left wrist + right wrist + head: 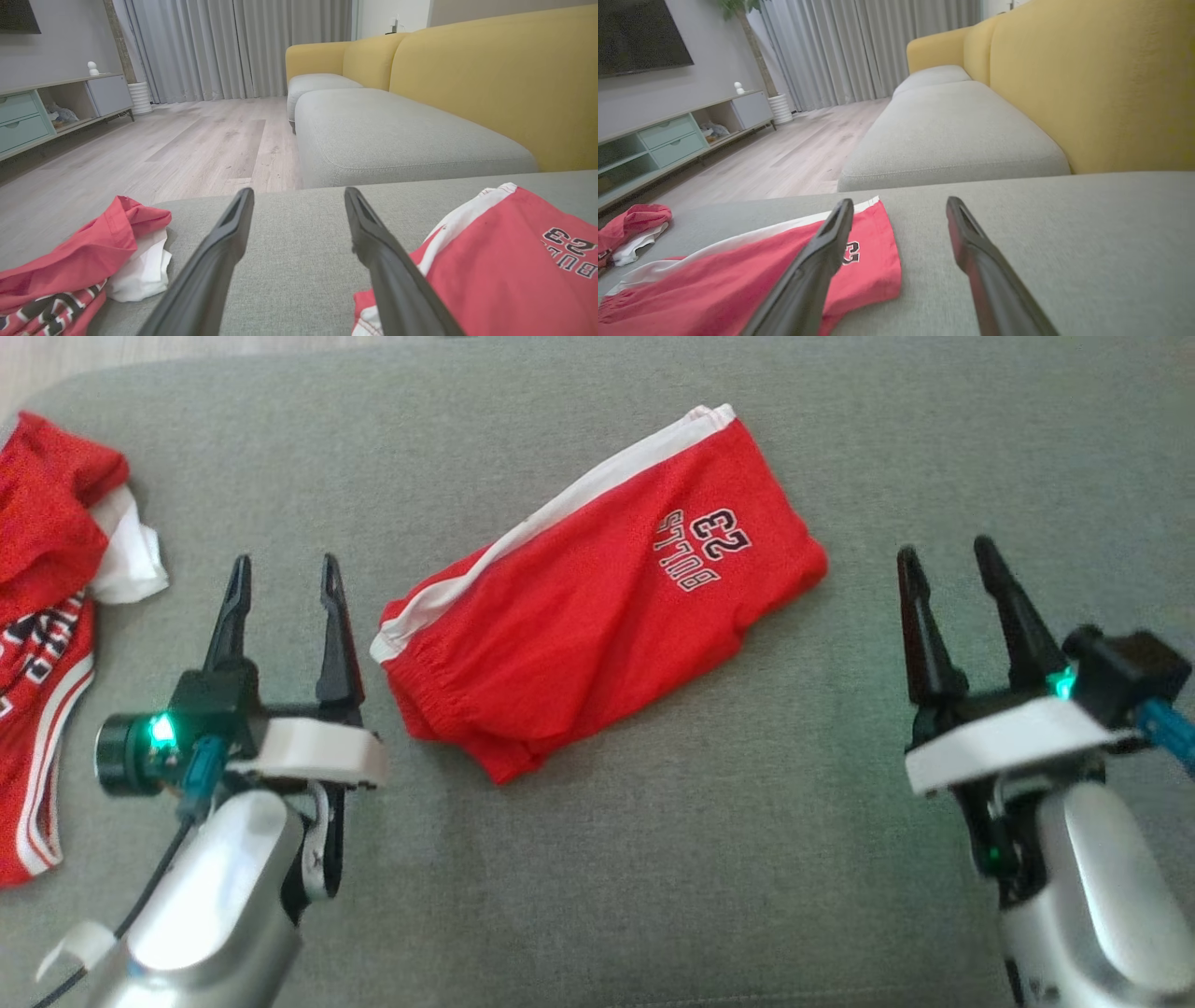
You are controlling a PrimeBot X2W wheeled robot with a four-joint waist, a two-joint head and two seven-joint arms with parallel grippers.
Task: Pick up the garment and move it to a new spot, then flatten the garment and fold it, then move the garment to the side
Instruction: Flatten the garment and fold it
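Note:
The garment (597, 607) is a pair of red shorts with a white side stripe and a "BULLS 23" print, lying folded and slanted at the middle of the grey cushion. It also lies at the right of the left wrist view as the garment (504, 266) and at the lower left of the right wrist view as the garment (738, 284). My left gripper (285, 574) hovers open just left of the waistband, nothing between its fingers. Off to the right of the shorts, my right gripper (948, 555) is open too and holds nothing.
A crumpled red and white jersey (51, 616) lies at the cushion's left edge. The grey cushion (653, 859) has bare room in front and to the right. Beyond it are a yellow-backed sofa (490, 84), wooden floor (163, 149) and a low cabinet (51, 112).

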